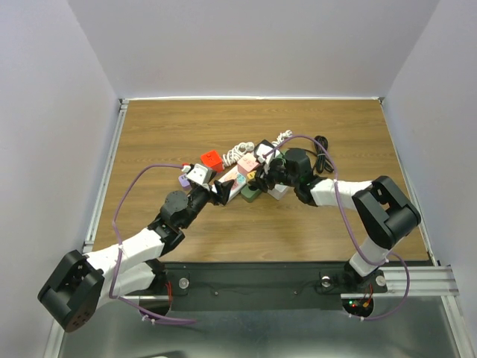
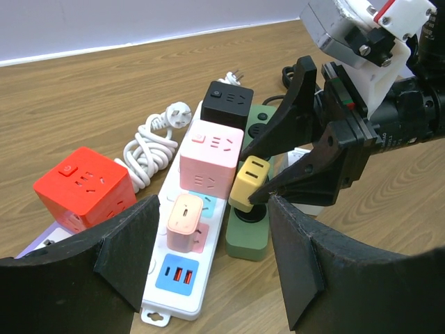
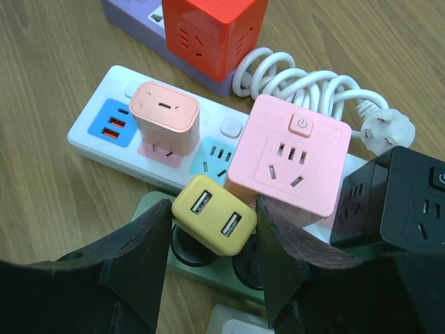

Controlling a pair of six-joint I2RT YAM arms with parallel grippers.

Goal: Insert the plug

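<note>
We see the right gripper (image 3: 212,229), its jaws closed on the yellow plug (image 3: 213,213), holding it over the green power strip (image 2: 248,233), just at 4 o'clock of the pink cube socket (image 3: 295,156). The left gripper (image 2: 212,261) hangs nearby at 7 o'clock, jaws spread wide and holding nothing, above the white power strip (image 2: 182,275) on the table (image 1: 149,142).

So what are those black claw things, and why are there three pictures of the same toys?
They are two robot arms on a wooden table. One picture looks down from above; the other two come from little cameras on each arm's wrist. The "toys" are power strips and plug cubes: a white strip, a pink cube, a red cube, a black cube and a green strip. The right gripper pinches a small yellow plug over the green strip. The left gripper waits open, holding nothing.
</note>
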